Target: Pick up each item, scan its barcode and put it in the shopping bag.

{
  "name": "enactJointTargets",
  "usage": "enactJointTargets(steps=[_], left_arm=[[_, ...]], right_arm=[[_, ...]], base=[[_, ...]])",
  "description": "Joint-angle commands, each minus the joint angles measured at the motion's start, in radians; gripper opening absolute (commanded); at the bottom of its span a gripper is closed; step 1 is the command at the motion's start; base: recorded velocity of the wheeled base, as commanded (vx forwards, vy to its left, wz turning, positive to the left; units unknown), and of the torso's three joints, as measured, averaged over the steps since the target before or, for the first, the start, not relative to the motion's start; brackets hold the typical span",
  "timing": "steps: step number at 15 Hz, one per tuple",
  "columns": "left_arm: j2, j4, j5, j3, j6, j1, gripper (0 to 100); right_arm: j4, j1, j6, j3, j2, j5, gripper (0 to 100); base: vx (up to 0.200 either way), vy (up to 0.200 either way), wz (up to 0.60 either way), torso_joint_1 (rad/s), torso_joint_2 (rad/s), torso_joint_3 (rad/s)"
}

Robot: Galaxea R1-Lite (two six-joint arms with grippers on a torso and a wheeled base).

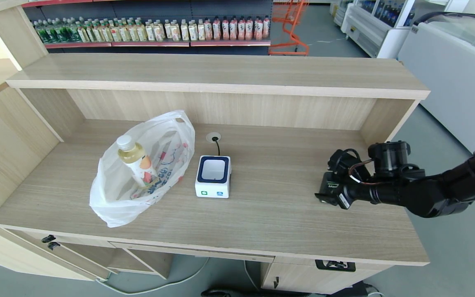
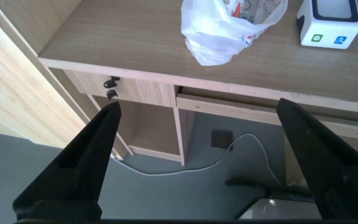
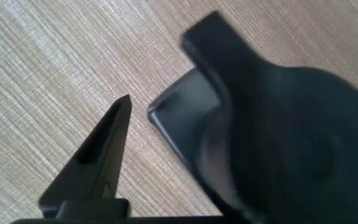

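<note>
A white plastic shopping bag (image 1: 109,194) lies open on the left of the wooden counter (image 1: 278,194). Leaning inside it is a bottle (image 1: 135,161) of yellowish drink with a white cap. Just right of the bag stands the white and blue barcode scanner (image 1: 213,176). Low over the right part of the counter is my right gripper (image 1: 322,196), open, its fingers (image 3: 98,162) around a black item on the wood. My left gripper (image 2: 197,106) hangs open in front of and above the counter's front edge, and beyond it I see the bag (image 2: 216,37) and scanner (image 2: 328,22).
A raised back wall and side panels (image 1: 221,107) enclose the counter on three sides. The scanner's cable runs into a hole (image 1: 213,137) behind it. Drawers and an open cubby (image 2: 148,124) sit under the front edge. Store shelves of bottles (image 1: 151,31) stand beyond.
</note>
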Motion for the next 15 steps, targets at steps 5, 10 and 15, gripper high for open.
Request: enactJointTargets(steps=[5, 10, 15], left_arm=[[0.000, 0.000, 0.001, 0.000, 0.000, 0.000, 100], [0.000, 0.000, 0.001, 0.000, 0.000, 0.000, 100], [0.000, 0.000, 0.001, 0.000, 0.000, 0.000, 100]], right_arm=[[-0.066, -0.010, -0.003, 0.154, -0.122, 0.001, 0], [-0.322, -0.051, -0.014, 0.373, -0.412, -0.001, 0], [-0.485, -0.052, -0.583, 0.490, -0.548, 0.324, 0]], base=[[0.000, 0.000, 0.00, 0.000, 0.00, 0.000], [0.000, 0.000, 0.00, 0.000, 0.00, 0.000], [0.000, 0.000, 0.00, 0.000, 0.00, 0.000]])
